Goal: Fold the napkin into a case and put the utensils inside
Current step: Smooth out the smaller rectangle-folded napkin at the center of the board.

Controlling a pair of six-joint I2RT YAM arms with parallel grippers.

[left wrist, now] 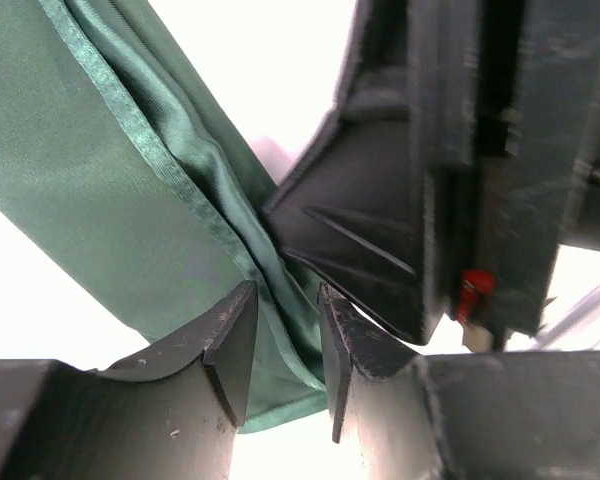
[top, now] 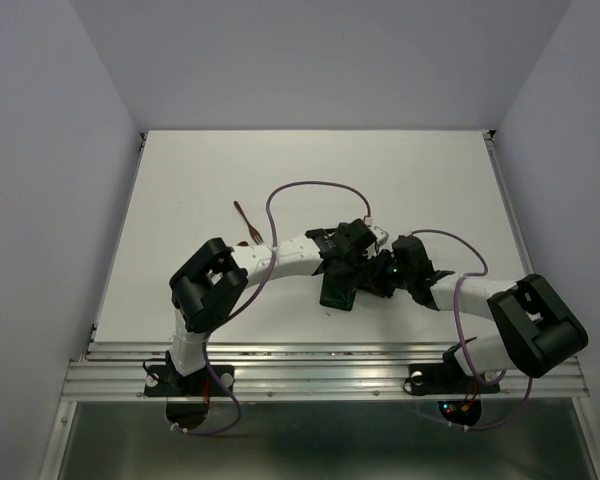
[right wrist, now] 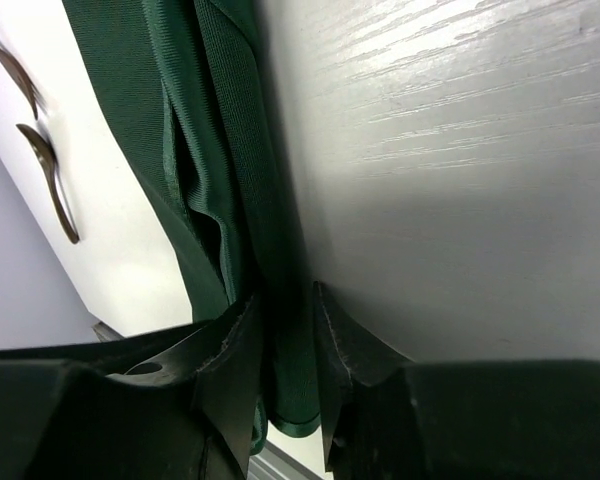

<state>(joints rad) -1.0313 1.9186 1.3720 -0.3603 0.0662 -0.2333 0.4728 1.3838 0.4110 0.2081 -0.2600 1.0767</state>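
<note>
The dark green napkin [top: 336, 288] lies bunched and partly folded at the table's middle, under both wrists. My left gripper [left wrist: 285, 350] stands over its hemmed edge [left wrist: 100, 180] with the jaws apart and loose cloth between them. My right gripper [right wrist: 285, 370] is also parted, with a hanging fold of the napkin [right wrist: 150, 120] in the gap. The two grippers nearly touch; the right one's black body [left wrist: 430, 200] fills the upper right of the left wrist view. A slim brown wooden utensil [top: 243, 219] lies left of the napkin, beyond the left arm. Both utensils show in the right wrist view: one [right wrist: 8, 62] above the other [right wrist: 52, 185].
Purple cables [top: 310, 188] loop over the arms above the white table [top: 430, 180]. Grey walls close in the table on three sides. A metal rail [top: 320, 365] runs along the near edge. A pale grey surface [right wrist: 460, 160] close to the lens fills the right of the right wrist view.
</note>
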